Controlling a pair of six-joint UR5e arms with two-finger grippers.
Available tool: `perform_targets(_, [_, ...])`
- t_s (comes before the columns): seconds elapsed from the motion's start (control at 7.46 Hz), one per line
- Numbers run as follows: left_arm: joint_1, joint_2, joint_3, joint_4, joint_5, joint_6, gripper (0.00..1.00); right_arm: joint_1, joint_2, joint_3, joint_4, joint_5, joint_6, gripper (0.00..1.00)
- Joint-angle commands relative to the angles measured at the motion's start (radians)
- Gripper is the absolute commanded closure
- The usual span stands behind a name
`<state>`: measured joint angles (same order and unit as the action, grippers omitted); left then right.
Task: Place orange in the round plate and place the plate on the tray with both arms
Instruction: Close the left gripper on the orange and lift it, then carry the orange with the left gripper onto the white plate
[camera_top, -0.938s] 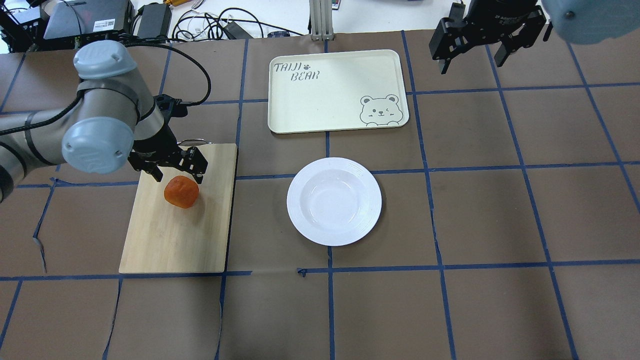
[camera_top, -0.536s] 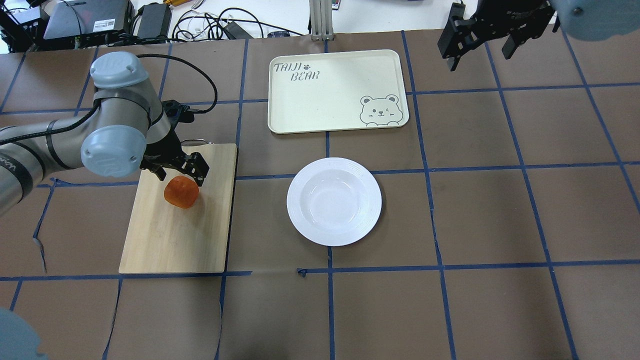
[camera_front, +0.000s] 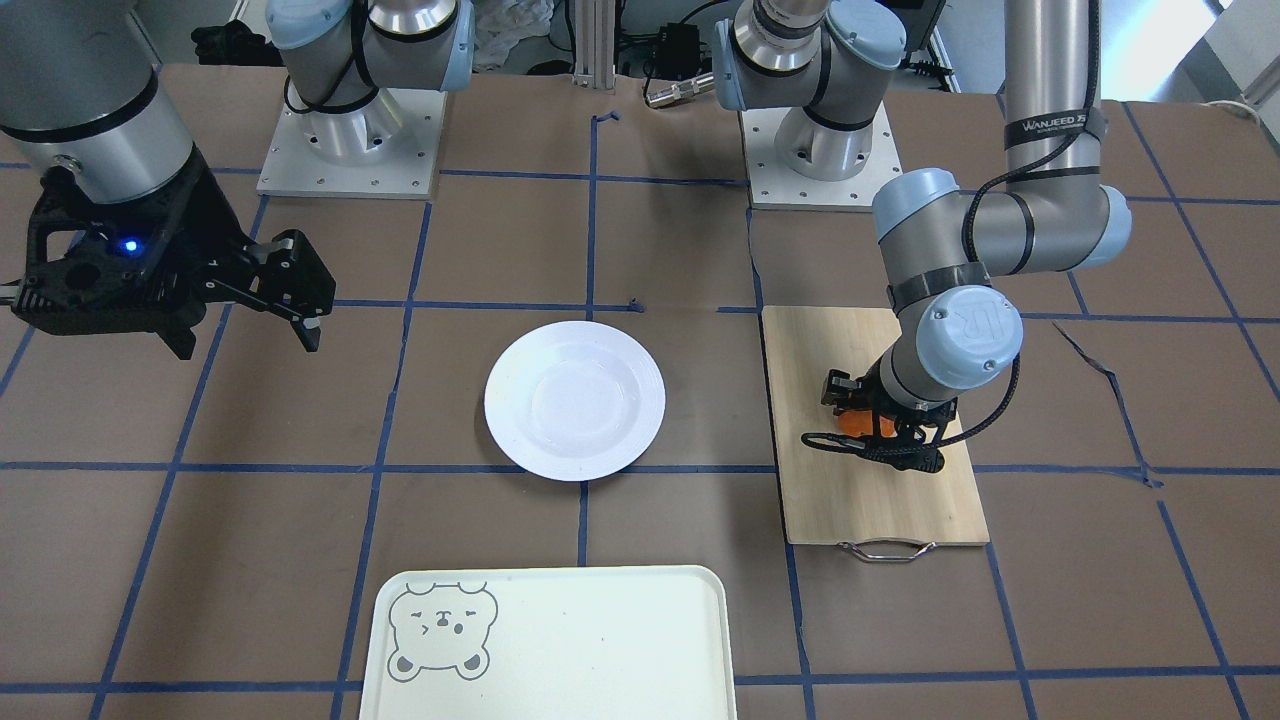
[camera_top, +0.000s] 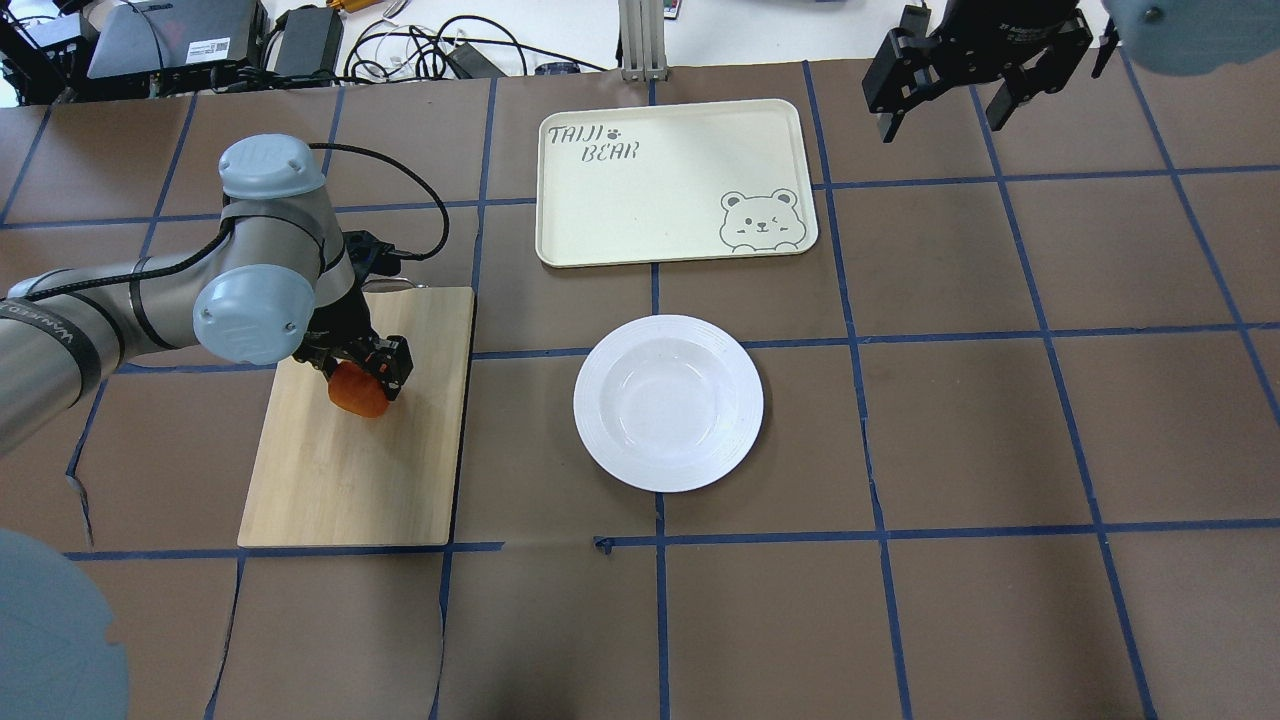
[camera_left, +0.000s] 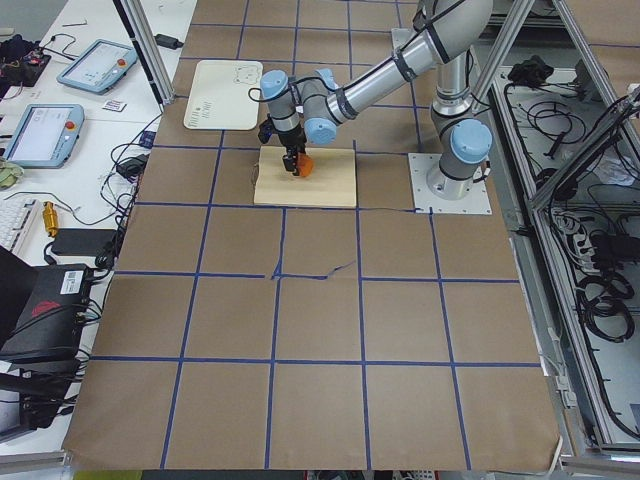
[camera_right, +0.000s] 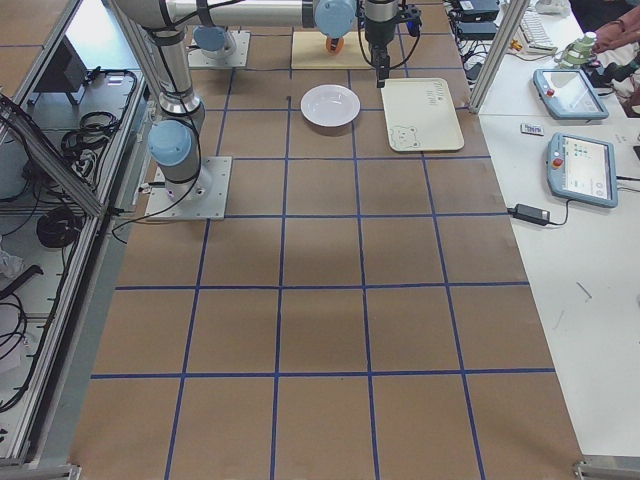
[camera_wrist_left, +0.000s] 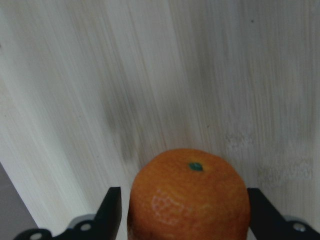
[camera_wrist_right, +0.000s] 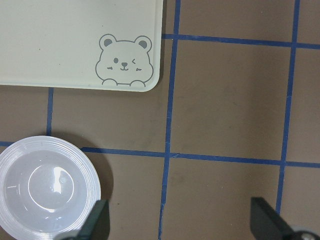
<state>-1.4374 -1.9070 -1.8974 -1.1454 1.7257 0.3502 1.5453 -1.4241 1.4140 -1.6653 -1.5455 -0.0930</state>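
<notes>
The left gripper (camera_top: 364, 372) had dropped lower, its spread jaws now straddling the orange (camera_top: 357, 398) on the cutting board (camera_top: 340, 480). The round plate (camera_top: 668, 476) and the tray (camera_top: 650, 200) lay unmoved. The right gripper (camera_top: 940, 122) hung open beyond the tray.

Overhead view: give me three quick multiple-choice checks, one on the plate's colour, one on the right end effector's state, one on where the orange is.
1. The round plate is: A blue; B black; C white.
2. The right end effector is: A open, holding nothing; B shut on the round plate; C shut tight on nothing.
3. The orange lies: A in the round plate; B on the cutting board; C between the right end effector's fingers.

Answers: 1 C, it shows glossy white. 2 A, its fingers stand wide apart with nothing between them. 3 B, it rests on the bamboo board.
</notes>
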Motion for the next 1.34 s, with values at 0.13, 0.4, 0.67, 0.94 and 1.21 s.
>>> perform_targets(0.13, [-0.084, 0.051, 0.096, -0.139, -0.196, -0.203, 1.00, 0.001, -0.004, 0.009, 0.019, 0.015, 0.162, 0.00])
perform_targets(0.4, [-0.296, 0.039, 0.147, -0.189, -0.204, -0.488, 1.00, 0.003, -0.012, 0.008, 0.019, -0.019, 0.188, 0.00])
perform_targets(0.67, [-0.434, -0.015, 0.146, -0.096, -0.286, -0.803, 1.00, 0.010, -0.033, 0.011, 0.021, -0.016, 0.168, 0.00])
perform_targets(0.94, [-0.468, -0.072, 0.146, -0.022, -0.373, -0.915, 1.00, 0.009, -0.032, 0.022, 0.022, -0.027, 0.151, 0.05])
perform_targets(1.21, [-0.475, -0.109, 0.146, 0.052, -0.370, -0.930, 0.29, 0.001, -0.027, 0.022, 0.079, -0.018, 0.168, 0.00])
